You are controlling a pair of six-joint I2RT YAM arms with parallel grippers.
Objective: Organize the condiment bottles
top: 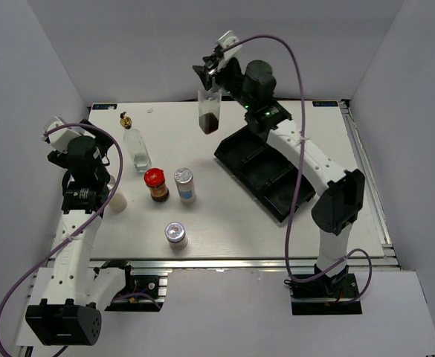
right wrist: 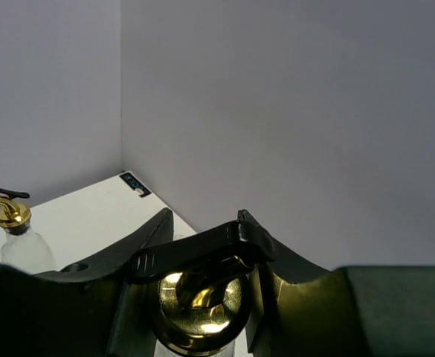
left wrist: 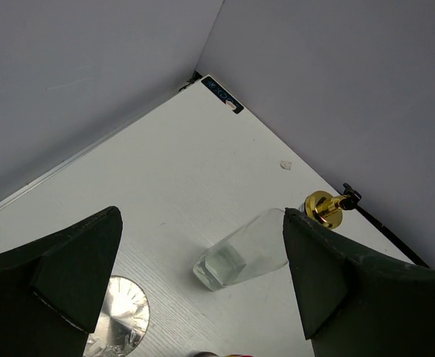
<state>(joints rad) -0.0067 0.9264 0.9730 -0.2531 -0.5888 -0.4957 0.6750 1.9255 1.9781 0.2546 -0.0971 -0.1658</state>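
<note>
The white table (top: 232,223) carries everything. On its right half lies a black three-compartment tray (top: 265,175), set at a slant, its far end towards the middle of the table.

The right claw (right wrist: 202,297) is pinching the gold pourer top (right wrist: 198,316) of a tall glass bottle with dark liquid (top: 208,115). This bottle hangs upright under the claw, just beside the tray's far left corner. Its base does not touch the table.

The left claw (left wrist: 201,253) is spread wide over the left side of the table. Its two dark fingers (left wrist: 76,275) are well apart and grip nothing.

The clear glass bottle (top: 137,149) with a gold pourer stands upright on the far left of the table, beyond the left claw.

Near the middle stands the red-lidded dark jar (top: 155,184). Just beside it on the right is a pale silver-capped shaker (top: 184,184).

A second shaker (top: 176,235) stands alone near the front edge.

A third shaker (top: 118,201) stands close against the left arm, and its silver cap shows under the left claw in the wrist view.
</note>
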